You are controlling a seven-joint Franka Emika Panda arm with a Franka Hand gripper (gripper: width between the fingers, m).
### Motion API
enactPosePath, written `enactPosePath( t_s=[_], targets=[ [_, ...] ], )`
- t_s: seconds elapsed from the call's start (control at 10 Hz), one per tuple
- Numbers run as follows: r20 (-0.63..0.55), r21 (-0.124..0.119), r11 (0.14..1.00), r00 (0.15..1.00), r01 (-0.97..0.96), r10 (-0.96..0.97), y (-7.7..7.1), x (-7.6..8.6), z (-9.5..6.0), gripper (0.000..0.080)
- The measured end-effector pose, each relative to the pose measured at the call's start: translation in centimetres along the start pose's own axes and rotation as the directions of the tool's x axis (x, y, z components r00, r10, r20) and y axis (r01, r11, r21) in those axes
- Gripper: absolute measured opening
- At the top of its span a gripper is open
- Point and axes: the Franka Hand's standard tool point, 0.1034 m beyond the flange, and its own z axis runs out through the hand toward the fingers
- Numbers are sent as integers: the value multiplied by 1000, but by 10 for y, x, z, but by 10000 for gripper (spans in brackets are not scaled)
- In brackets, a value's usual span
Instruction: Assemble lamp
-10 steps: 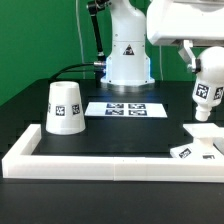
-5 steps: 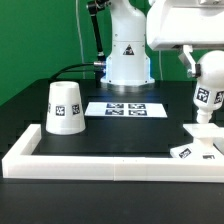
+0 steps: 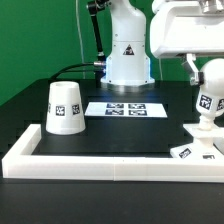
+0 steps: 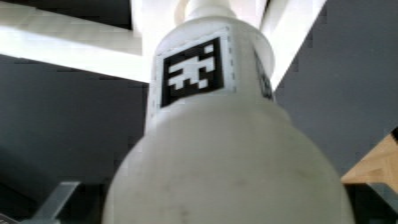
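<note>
The white bulb [image 3: 208, 100], with a square tag on its side, hangs upright at the exterior view's right with its narrow end down. My gripper [image 3: 208, 74] is shut on its round upper part. The narrow end is right over the flat angular base [image 3: 193, 149], which lies in the front right corner; I cannot tell whether they touch. The tapered shade [image 3: 64, 107] stands alone on the black table at the left. In the wrist view the bulb [image 4: 214, 130] fills the picture between my gripper [image 4: 214, 206] jaws, and bits of the white base [image 4: 63, 48] show behind it.
The marker board [image 3: 128, 109] lies flat in the middle rear of the table. A white raised frame [image 3: 100, 161] borders the table's front and left. The large white robot body [image 3: 128, 50] stands behind, with a black cable to its left.
My gripper has carried the bulb down and a little to the exterior view's right, closer to the base. The shade and base have not moved.
</note>
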Motion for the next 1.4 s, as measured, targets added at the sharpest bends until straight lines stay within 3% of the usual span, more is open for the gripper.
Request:
enactPosePath(
  t_s=[0.3,1.0,1.1,1.4],
  targets=[
    [2,0,1000,1000,2,-2,-2,-7,12,580],
    [-40,-10,1000,999,5,-6,-2,-8,12,580],
    [-39,-11,1000,999,5,-5,-2,-9,11,675],
    [-45,-12,1000,999,5,-6,-2,-7,5,698]
  ],
)
